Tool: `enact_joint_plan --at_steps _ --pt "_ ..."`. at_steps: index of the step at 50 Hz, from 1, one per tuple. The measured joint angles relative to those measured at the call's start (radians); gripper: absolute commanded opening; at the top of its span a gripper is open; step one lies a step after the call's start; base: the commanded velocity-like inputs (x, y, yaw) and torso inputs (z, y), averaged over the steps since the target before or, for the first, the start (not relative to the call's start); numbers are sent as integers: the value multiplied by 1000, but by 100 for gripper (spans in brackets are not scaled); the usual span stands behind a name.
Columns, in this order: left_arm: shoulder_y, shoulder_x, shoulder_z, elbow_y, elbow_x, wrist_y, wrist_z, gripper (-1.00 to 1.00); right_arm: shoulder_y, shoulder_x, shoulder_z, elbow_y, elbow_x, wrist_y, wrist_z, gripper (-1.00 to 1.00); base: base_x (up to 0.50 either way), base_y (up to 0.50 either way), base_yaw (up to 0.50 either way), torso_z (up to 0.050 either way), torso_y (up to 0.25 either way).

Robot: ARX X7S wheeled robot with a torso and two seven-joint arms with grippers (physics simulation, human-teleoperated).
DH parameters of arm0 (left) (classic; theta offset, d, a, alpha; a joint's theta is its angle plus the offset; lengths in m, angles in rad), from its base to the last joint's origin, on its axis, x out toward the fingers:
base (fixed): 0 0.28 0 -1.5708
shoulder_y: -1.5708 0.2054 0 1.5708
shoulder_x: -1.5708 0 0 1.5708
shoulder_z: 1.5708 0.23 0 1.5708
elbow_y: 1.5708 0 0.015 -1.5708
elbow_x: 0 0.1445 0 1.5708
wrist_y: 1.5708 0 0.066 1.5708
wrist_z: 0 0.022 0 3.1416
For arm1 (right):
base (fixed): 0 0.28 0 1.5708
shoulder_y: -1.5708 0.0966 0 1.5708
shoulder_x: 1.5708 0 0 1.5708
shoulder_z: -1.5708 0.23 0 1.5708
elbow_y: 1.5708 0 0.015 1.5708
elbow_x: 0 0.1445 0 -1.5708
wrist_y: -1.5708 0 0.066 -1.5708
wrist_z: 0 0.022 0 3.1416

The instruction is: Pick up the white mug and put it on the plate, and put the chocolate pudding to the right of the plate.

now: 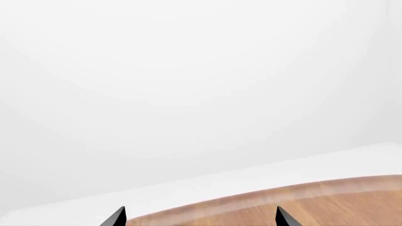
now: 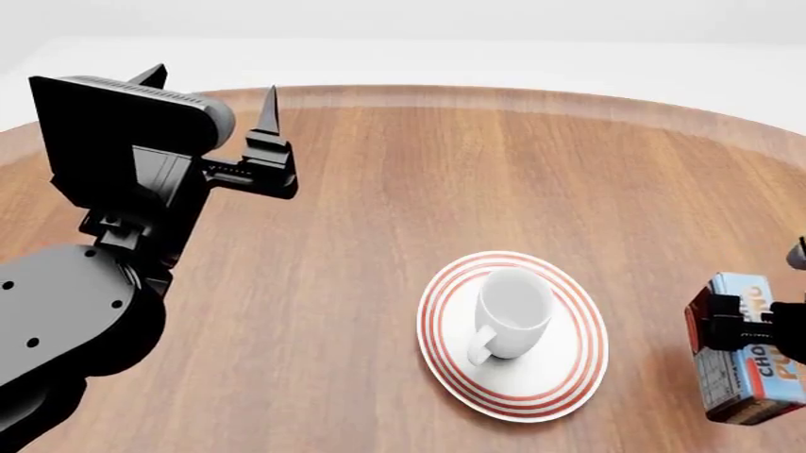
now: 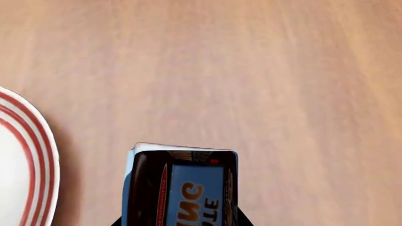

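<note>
Wood-grain table (image 2: 377, 189) fills the head view, round-edged, with a pale plain backdrop behind it.

Biggest thing on screen is the left arm (image 2: 89, 283), black and bulky, raised at the left side of the table. Its left gripper (image 2: 208, 99) points up and away toward the far edge, fingers spread wide with nothing between them. In the left wrist view the two dark fingertips (image 1: 116, 217) sit well apart, only the table rim and white backdrop ahead.

Next, the plate (image 2: 554, 377), red rings round its rim, lying flat right of centre. The mug (image 2: 511, 311) stands on it, upright, a little off centre toward the far side, handle turned toward the camera. Nothing grips it.

Then the pudding (image 2: 756, 354), at the right edge of the head view, well right of the plate with bare wood between them. The right gripper (image 2: 743, 335) is on it, one dark finger (image 2: 708, 326) pressed against the carton's plate-facing side; the other side runs out of frame. From the right wrist view the pudding (image 3: 182, 188) sits straight between the fingers, which hug both long sides at the bottom edge, its far end sticking out past them, the plate rim (image 3: 37, 155) off to one side. Whether the carton rests on the wood or hangs just above it, I cannot tell.
</note>
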Motion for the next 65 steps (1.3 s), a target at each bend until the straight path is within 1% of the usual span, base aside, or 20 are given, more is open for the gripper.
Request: enact_joint_plan --at_steps 23,63,64,65 --pt "4 0 -4 -2 0 0 4 100 -11 -45 -27 31 -29 -19 -55 -100 0 0 0 0 0" --pt "18 7 -5 -7 8 -1 6 100 -28 -113 -22 153 -65 -93 -84 -100 0 0 0 0 0" --pt "18 7 -5 -7 9 -1 6 100 -28 -114 -22 153 -66 -95 -84 100 0 0 0 0 0" --pt "18 7 -5 -7 9 -1 6 100 -30 -114 -23 154 -67 -96 -84 100 0 0 0 0 0"
